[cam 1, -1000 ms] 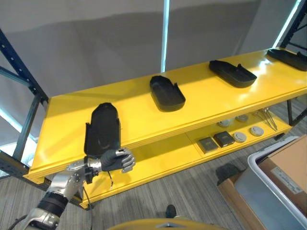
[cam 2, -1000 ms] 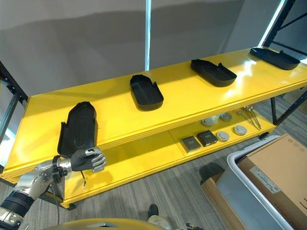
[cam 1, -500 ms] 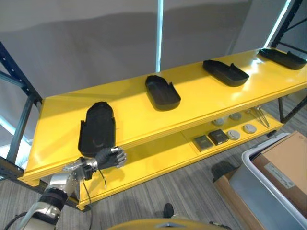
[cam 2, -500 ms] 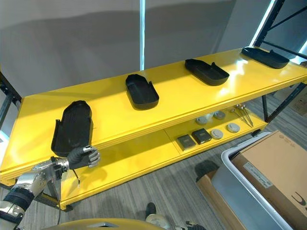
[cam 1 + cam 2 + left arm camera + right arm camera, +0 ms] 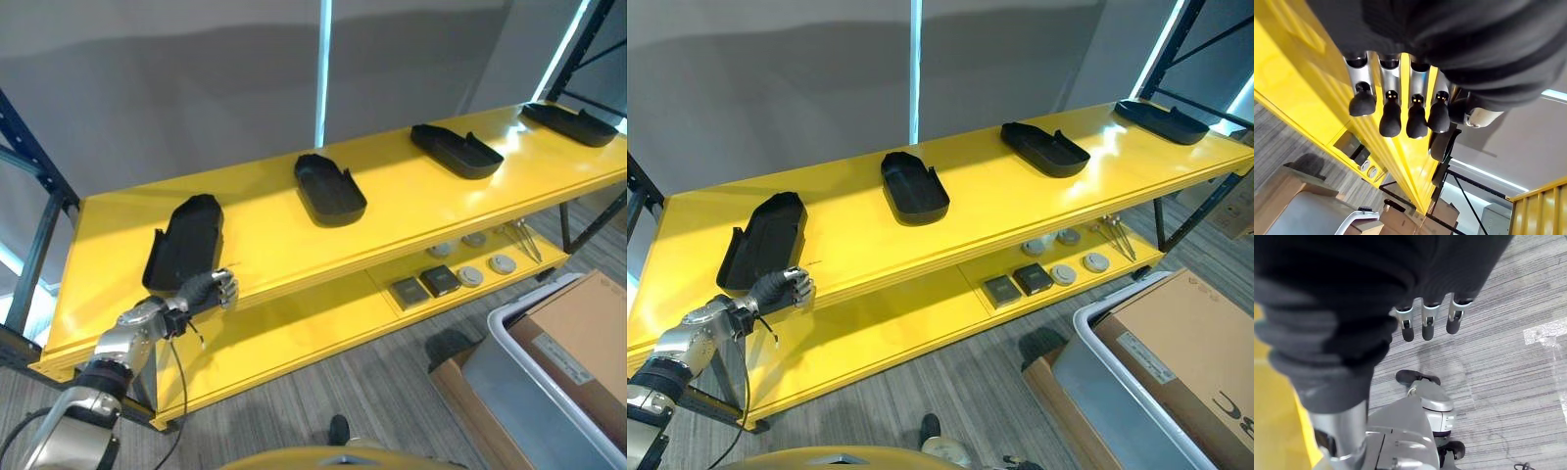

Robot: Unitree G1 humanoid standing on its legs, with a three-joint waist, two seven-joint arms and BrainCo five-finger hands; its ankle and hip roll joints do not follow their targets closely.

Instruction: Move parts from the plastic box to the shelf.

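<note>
Left hand [image 5: 208, 289] sat at the front lip of the long yellow metal shelf [image 5: 265, 230], and from my screen its fingers [image 5: 1390, 115] looked loosely curled with nothing between them. Just beyond its fingertips lay the nearest black moulded plastic part [image 5: 184, 242], resting flat on the top deck with its near end close to the edge; I could not tell whether the hand touched it. Further along the deck to the hand's right I saw a second black moulded part [image 5: 330, 188], then a third [image 5: 456, 150], then a fourth [image 5: 569, 123] at the far end, all well apart from one another. Below the hand and off to its right, the lower yellow deck carried two dark square pieces [image 5: 423, 287] and several small round grey discs [image 5: 487, 267] near them. Far to the right of the hand, down on the grey carpeted floor [image 5: 362, 387], stood the grey plastic box [image 5: 1117, 377] with a brown cardboard carton [image 5: 1185, 338] sitting in it. Right hand [image 5: 1430, 320] hung over that floor in its own wrist view, fingers relaxed and straight, empty.
</note>
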